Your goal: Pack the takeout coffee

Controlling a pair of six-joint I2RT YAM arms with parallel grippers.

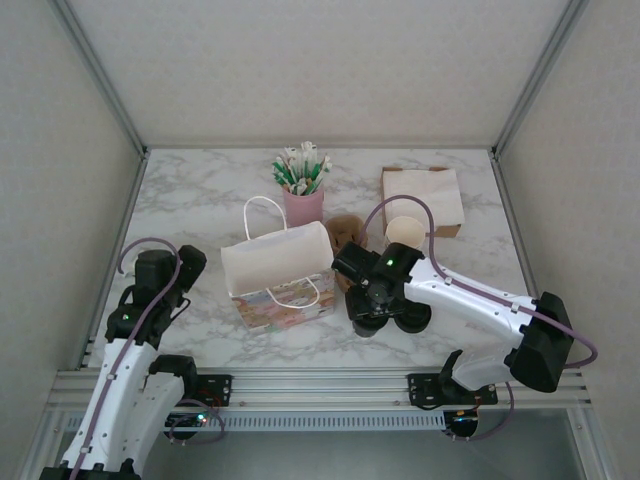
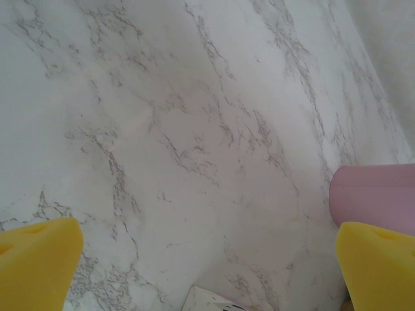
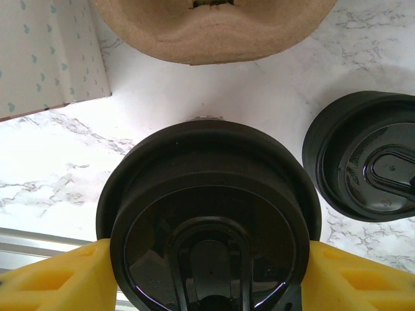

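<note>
The takeout coffee (image 3: 207,194) stands on the marble bench (image 1: 200,200) toward its near edge, just right of the patterned paper bag (image 1: 278,268) and on the near side of the brown pulp cup carrier (image 3: 214,26). The right wrist camera looks straight down on its round black lid, which hides the cup below. The right gripper (image 3: 207,259) is closing on it, a yellow finger (image 3: 58,278) under the lid rim on each side. A loose black lid (image 3: 366,155) lies on the bench just beside it, not touching. The left gripper (image 2: 207,240) hangs released, its jaws spread wide above bare marble, with a pink cup (image 2: 376,194) near one finger.
</note>
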